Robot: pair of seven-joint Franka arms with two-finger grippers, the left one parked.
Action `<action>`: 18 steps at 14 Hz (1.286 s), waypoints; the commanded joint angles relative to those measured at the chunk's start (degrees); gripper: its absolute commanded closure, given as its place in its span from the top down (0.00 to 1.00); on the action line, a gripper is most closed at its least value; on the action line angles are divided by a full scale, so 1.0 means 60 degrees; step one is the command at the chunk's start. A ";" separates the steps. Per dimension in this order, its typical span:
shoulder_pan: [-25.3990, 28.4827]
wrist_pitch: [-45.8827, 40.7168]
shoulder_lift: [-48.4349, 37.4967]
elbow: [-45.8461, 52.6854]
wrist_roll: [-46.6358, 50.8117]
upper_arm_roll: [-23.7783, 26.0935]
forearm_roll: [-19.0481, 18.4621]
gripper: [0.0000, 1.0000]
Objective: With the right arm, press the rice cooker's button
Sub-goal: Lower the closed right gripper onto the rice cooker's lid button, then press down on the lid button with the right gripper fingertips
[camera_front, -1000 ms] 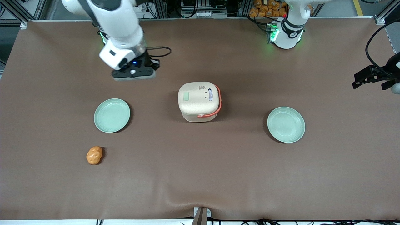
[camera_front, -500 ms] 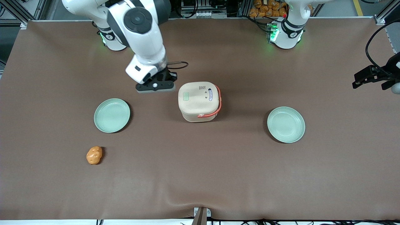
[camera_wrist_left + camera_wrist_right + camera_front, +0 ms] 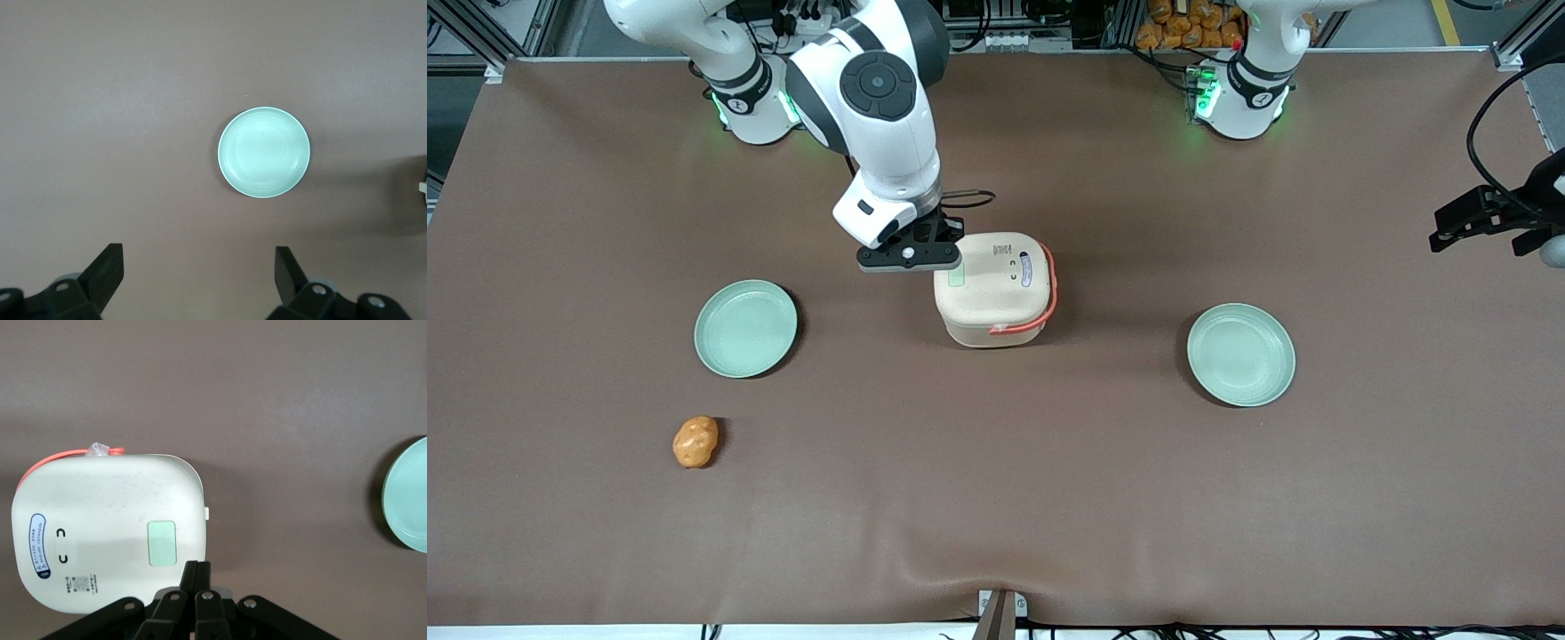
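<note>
Front view, from the working arm's end: an orange lump (image 3: pixel 695 442) and a green plate (image 3: pixel 745 328) lie nearer the camera than the gripper (image 3: pixel 909 259), which hangs from the right arm (image 3: pixel 876 116) over the edge of the rice cooker (image 3: pixel 993 286), hiding part of its lid. Right wrist view shows the fingers (image 3: pixel 197 581) pressed together, holding nothing, above the lid by the pale green button (image 3: pixel 161 543). A second plate (image 3: pixel 1240 354) lies toward the parked arm's end.

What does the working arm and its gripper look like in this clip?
The glossy white right arm has rounded segments, a dark grey round joint cap and a green light ring at its base. A thin black cable loops beside the wrist. Its black two-finger gripper, above the cream rice cooker, has slim fingers pressed together.
</note>
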 commanded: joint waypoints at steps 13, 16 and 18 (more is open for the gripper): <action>0.0436 0.0916 0.1039 0.0085 0.0521 -0.0107 -0.0155 0.00; 0.0524 0.0930 0.1201 0.0100 0.0713 -0.0107 -0.0155 0.00; 0.0524 0.0945 0.1303 0.0100 0.0728 -0.0107 -0.0155 0.00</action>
